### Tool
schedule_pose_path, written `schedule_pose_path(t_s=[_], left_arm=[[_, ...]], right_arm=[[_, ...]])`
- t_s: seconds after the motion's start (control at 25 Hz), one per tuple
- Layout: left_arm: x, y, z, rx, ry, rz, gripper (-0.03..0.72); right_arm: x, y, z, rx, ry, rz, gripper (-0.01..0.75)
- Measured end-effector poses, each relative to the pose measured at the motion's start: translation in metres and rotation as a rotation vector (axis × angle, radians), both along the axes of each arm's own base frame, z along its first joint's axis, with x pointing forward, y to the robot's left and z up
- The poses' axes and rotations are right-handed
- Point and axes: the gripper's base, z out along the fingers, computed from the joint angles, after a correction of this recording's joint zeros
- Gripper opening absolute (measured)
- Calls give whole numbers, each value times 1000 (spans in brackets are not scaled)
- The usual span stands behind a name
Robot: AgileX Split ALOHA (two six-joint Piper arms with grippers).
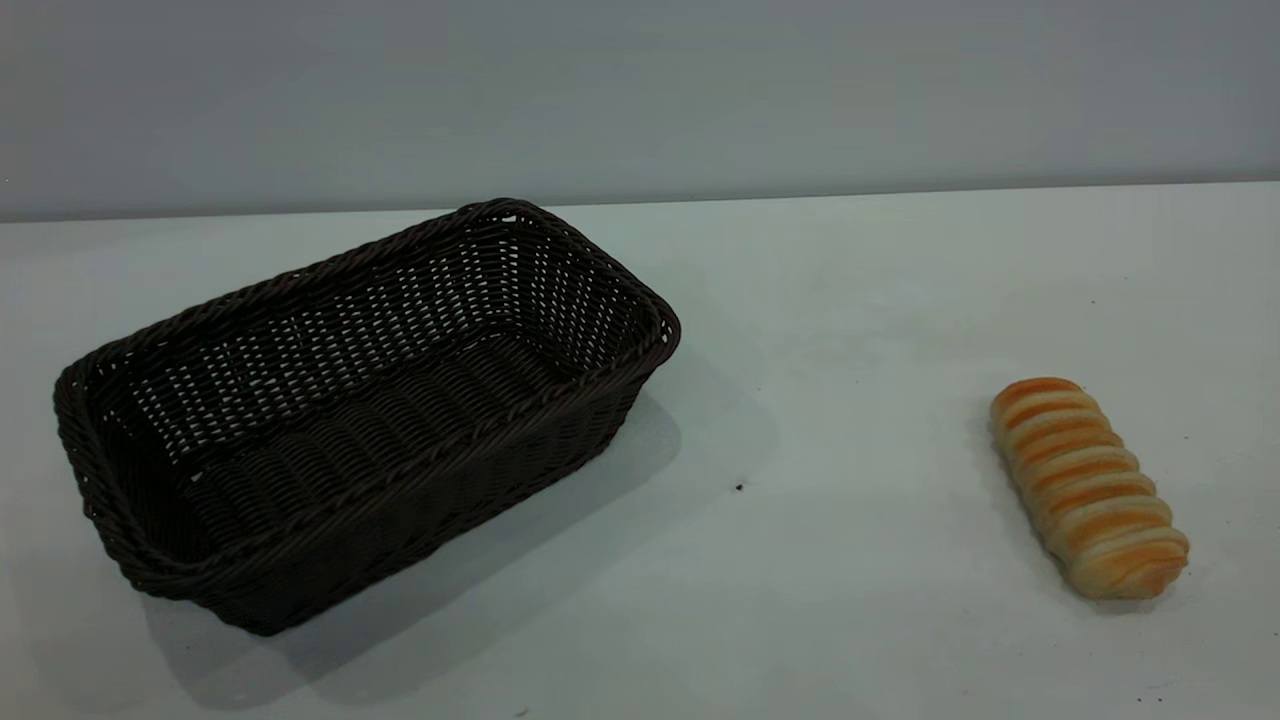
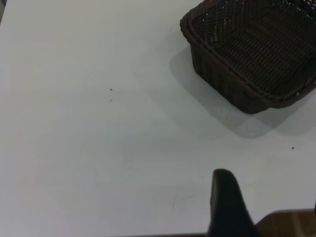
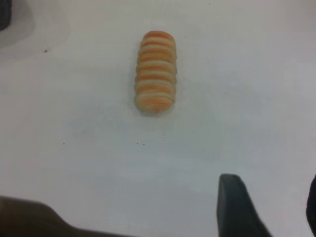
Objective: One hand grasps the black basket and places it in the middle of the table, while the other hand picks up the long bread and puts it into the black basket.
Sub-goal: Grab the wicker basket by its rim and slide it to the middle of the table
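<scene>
The black basket stands empty on the left part of the table, set at a slant; it also shows in the left wrist view. The long bread lies on the table at the right, far from the basket, and shows in the right wrist view. Neither gripper shows in the exterior view. My left gripper is open and empty above bare table, apart from the basket. My right gripper is open and empty above bare table, short of the bread.
A small dark speck lies between basket and bread. The table's back edge meets a grey wall. The table's near edge shows in the left wrist view and in the right wrist view.
</scene>
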Motion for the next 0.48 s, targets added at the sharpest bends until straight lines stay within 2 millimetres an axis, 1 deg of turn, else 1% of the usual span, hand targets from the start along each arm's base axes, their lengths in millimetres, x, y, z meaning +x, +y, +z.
schedule_pose_path(t_s=[0.16, 0.24, 0.4, 0.48], left_arm=[[0, 0, 0, 35, -5, -24, 480], [0, -1, 4, 42, -32, -42, 475], [2, -6, 18, -11, -138, -83, 472], [7, -10, 21, -42, -99, -102, 472]], right_arm=[[0, 0, 0, 0, 0, 0, 329], [0, 0, 1, 0, -5, 0, 329], [0, 1, 15, 13, -52, 4, 333], [7, 4, 20, 45, -34, 19, 354]])
